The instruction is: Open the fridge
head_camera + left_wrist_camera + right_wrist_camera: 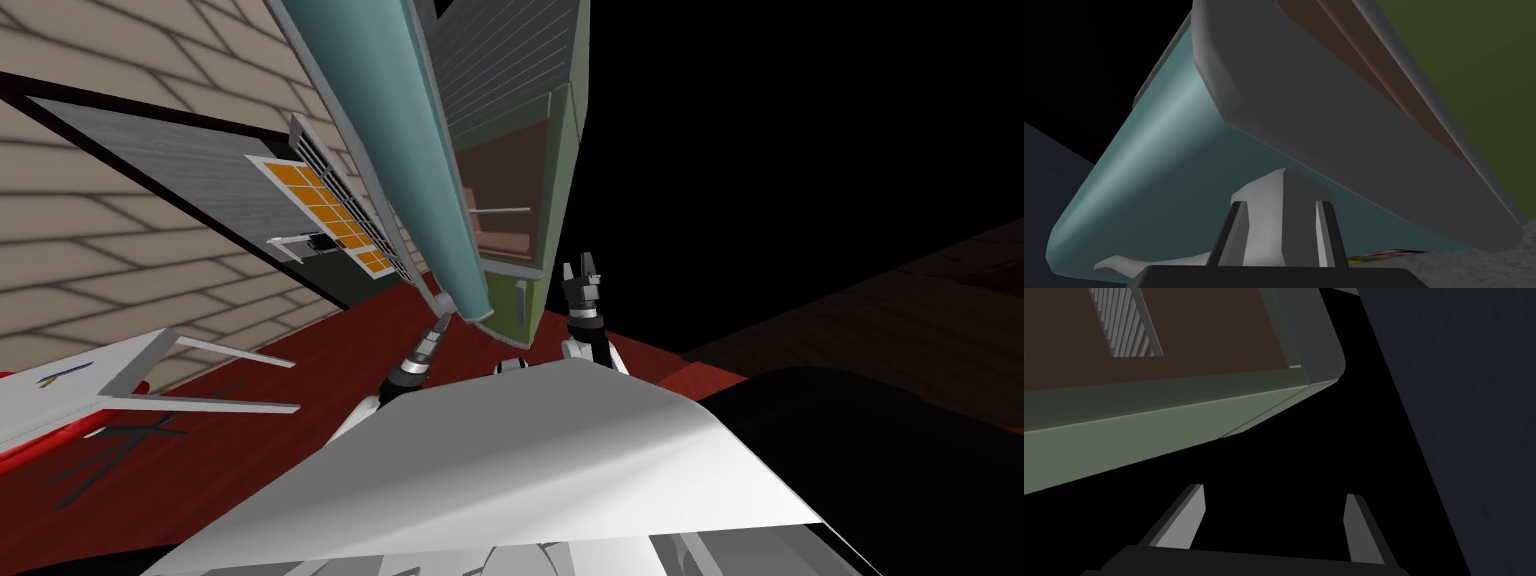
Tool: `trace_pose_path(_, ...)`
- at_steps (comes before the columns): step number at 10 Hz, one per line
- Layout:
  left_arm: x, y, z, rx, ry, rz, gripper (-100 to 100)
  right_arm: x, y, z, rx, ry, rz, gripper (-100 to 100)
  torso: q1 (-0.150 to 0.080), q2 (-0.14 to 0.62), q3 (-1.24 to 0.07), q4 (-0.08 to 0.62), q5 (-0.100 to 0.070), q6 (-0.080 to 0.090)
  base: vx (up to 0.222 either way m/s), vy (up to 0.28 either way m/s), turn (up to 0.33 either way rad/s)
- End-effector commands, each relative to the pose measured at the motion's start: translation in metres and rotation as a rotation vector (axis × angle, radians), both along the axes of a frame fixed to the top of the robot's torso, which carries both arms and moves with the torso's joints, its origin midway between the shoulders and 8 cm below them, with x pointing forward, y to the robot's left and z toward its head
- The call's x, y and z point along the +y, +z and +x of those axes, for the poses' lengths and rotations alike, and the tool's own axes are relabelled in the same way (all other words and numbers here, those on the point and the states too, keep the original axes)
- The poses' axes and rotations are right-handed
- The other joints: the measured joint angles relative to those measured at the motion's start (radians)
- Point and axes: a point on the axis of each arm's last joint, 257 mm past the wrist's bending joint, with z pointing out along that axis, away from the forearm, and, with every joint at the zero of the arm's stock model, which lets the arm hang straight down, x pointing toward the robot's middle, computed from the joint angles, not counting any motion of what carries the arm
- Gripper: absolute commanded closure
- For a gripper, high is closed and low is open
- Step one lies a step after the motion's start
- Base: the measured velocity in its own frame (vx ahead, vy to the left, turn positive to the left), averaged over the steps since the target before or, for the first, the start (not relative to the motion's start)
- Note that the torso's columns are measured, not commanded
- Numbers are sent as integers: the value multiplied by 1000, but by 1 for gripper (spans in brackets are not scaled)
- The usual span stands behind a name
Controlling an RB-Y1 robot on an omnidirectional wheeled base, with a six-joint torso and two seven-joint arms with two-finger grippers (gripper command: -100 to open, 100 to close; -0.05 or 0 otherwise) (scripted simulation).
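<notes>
Fridge (562, 180) directly ahead of the robot, its green cabinet on the red floor (300, 400). The teal door (400, 150) stands swung well away from the cabinet, exposing the brown interior (505, 180). The door is judged a rigid, fairly heavy slab that turns only about its hinge, with a smooth and probably slippery face. The proper hold is the pale grey handle (1284, 200) near its free edge, drawn along the door's arc rather than straight back. Left gripper (1280, 207): fingers (1323, 230) drawn in to well under their open spacing and pressed against the two sides of the handle, just in front of the teal face. Right gripper (1274, 493): fingers wide apart, holding and touching nothing, hovering just beside the cabinet's green edge (1149, 433), near the left gripper
</notes>
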Motion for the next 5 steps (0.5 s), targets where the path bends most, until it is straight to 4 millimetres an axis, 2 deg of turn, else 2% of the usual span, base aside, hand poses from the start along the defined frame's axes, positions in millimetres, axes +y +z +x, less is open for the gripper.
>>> trace_pose_path(1, -9, 3, -8, -7, -41, 0, 100, 0, 0, 0, 0, 0, 0, 0, 11, 0, 0, 2, 3, 0, -14, 248, -60)
trace_pose_path(3, -20, 5, -20, -10, -96, -1, 100, 0, 0, 0, 0, 0, 0, 0, 12, -5, -5, 2, 2, 0, -22, 332, -82)
trace_pose_path(4, -20, 5, -20, -10, -96, -1, 100, 0, 0, 0, 0, 0, 0, 0, 14, -4, -5, 3, 2, 0, -45, 293, -49)
trace_pose_path(5, -26, 6, -27, -11, -123, -2, 100, 0, 0, 0, 0, 0, 0, 0, 6, -7, -7, 3, 0, 1, -11, 289, -67)
